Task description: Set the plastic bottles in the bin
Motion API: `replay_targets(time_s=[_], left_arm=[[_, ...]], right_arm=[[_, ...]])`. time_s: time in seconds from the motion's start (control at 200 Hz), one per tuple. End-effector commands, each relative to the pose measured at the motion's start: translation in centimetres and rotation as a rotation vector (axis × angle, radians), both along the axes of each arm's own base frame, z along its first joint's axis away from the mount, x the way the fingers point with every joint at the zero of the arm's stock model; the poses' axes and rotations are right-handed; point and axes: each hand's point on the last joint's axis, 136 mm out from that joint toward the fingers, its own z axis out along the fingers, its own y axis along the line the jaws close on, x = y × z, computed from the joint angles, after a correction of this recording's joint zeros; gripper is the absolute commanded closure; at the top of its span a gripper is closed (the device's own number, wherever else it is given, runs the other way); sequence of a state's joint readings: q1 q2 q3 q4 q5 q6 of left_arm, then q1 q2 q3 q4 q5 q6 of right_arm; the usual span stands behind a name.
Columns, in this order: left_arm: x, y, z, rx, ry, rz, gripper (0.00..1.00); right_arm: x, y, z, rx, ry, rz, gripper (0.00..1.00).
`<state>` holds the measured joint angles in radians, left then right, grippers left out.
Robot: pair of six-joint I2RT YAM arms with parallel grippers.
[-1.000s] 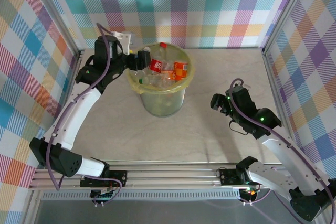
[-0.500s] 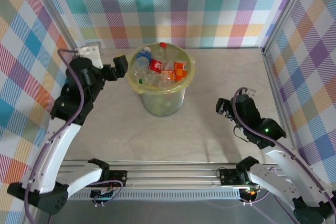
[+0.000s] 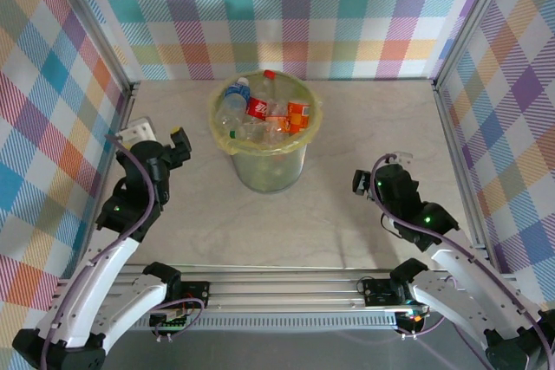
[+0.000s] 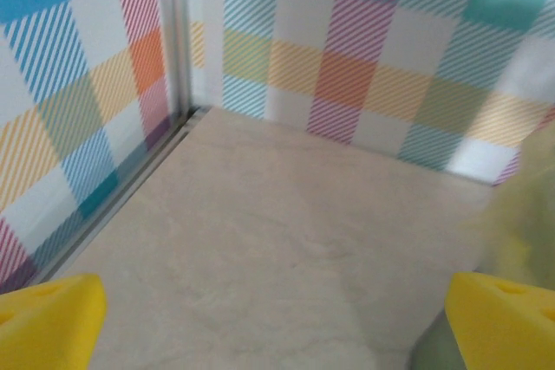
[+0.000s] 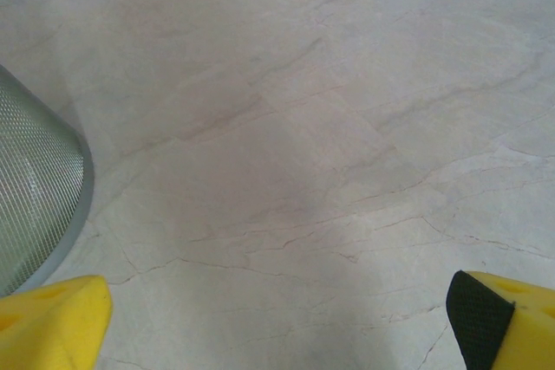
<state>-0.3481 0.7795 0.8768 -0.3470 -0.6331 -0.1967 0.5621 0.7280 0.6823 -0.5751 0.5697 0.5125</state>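
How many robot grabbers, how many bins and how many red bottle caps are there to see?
Yellow-tipped robot grippers: 2, the left gripper and the right gripper, both open
Round metal mesh bin with a yellowish liner: 1
Red bottle cap showing on the pile: 1
Total: 4

Metal mesh bin [image 3: 270, 172], multicoloured plaid walls [image 3: 347, 6]

Bin [image 3: 264, 162] stands on tabletop [image 3: 373, 114], left of centre, toward the rear; plastic bottles [image 3: 269, 114] heaped inside it; left claw [image 3: 160, 141] left of bin, apart from it; right claw [image 3: 378, 174] right of bin, well apart, nearer the front.
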Motion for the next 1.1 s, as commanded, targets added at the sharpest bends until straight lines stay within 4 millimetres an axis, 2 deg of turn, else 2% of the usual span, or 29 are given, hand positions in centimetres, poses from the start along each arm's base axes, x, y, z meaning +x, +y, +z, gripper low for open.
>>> replay_targets(time_s=[0.0,0.19,0.445,0.66,0.85,1.095], left_arm=[[-0.4,1.9,-1.6,-0.004,-0.021,0.121,0.0],[-0.1,2.3,-4.7,-0.016,-0.029,0.156,0.0],[0.6,1.5,-8.9,0.015,0.013,0.109,0.0],[1.2,0.7,-11.2,0.051,0.024,0.045,0.0],[1.4,1.2,-13.1,0.038,0.012,0.044,0.0],[2.6,1.5,-15.8,0.013,-0.002,-0.047,0.0]], right_arm=[[0.6,-0.4,0.8,-0.022,-0.071,-0.002,0.0],[0.6,-0.7,0.4,-0.027,-0.112,-0.005,0.0],[0.9,-0.8,-0.9,-0.099,-0.117,0.017,0.0],[1.9,-0.4,-2.2,-0.202,-0.134,0.07,0.0],[3.0,-0.1,-2.9,-0.308,-0.173,0.129,0.0],[4.2,-1.5,-2.8,-0.274,-0.235,0.094,0.0]])
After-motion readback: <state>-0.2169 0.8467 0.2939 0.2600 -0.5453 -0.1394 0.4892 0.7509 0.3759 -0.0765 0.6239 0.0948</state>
